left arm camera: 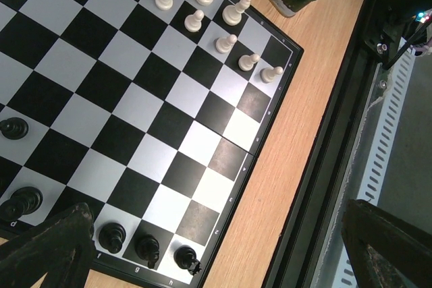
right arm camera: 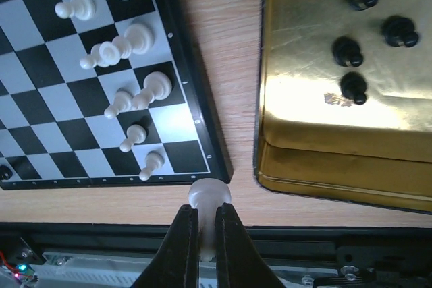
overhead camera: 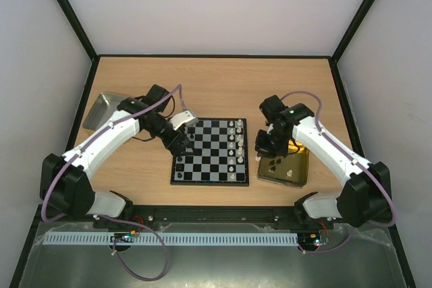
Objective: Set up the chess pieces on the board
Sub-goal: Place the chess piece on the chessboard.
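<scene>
The right arm folds inward. The right gripper (right arm camera: 208, 217) pinches a cream chess piece (right arm camera: 209, 195) just off the near corner of the black-and-grey checkered board (right arm camera: 40, 133), beside the shiny gold square tin (right arm camera: 324, 166) that holds black pawns (right arm camera: 352, 87). The left gripper (left arm camera: 216, 227) hovers spread wide over the board's left edge, above black back-row pieces (left arm camera: 111, 236).

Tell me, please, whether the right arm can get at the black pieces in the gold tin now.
Probably not yet: its fingers are shut on a white piece. Otherwise the way looks free: the gold tin lies open beside them, nothing covering the black pieces.
</scene>
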Available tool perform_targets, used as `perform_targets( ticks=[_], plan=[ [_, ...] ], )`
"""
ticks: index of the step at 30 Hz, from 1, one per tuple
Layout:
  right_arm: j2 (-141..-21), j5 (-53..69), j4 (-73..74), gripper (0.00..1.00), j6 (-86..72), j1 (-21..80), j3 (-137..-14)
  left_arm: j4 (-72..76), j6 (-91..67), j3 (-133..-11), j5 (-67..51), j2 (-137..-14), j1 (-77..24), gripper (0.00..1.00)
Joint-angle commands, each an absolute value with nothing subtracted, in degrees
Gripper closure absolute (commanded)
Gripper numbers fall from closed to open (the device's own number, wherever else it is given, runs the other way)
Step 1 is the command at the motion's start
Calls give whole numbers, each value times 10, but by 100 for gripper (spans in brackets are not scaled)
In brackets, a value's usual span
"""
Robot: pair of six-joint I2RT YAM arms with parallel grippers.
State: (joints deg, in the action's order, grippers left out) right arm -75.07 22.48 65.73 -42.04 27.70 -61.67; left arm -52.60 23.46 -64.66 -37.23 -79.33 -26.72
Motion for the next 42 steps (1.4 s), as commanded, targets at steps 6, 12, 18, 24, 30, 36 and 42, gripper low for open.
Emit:
perform_targets(
  ticks=[6,12,18,24,30,36,42],
  plan=[
    [-812,237,599,98,-453,336,-608,-520,222,-649,-358,-799,-270,1],
    [-857,225,576,98,-455,354,-612,-519,220,-653,-352,-806,-270,1],
    [-883,229,562,98,-444,356,-606,-517,220,-651,-347,-807,-270,1],
    [-903,233,555,98,-439,365,-603,-514,219,-649,-347,-807,-269,1],
    [-916,234,549,98,-437,374,-601,-515,219,-649,-345,-807,-270,1],
    [-927,235,541,96,-439,381,-599,-513,219,-642,-344,-803,-269,1],
    [-938,236,535,95,-438,384,-600,-511,218,-637,-342,-799,-270,1]
  ],
)
